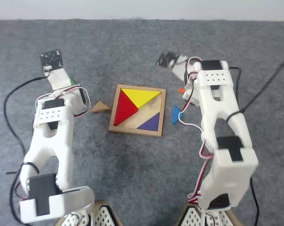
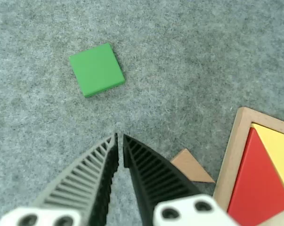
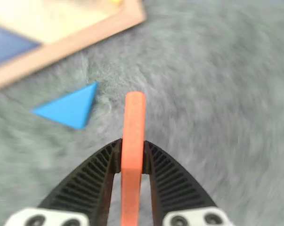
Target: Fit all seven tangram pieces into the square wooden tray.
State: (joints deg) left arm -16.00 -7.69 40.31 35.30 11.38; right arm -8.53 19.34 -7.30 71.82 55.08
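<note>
Right gripper (image 3: 132,142) clamps an orange piece (image 3: 134,113), seen edge-on, shape unclear; left gripper (image 2: 120,137) closed, empty, near green square (image 2: 96,69).

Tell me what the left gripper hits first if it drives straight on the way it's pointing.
Probably the grey mat just beyond the shut left gripper. The green square lies farther along, slightly off that line, so it may be clipped next. Depth is hard to judge.
</note>
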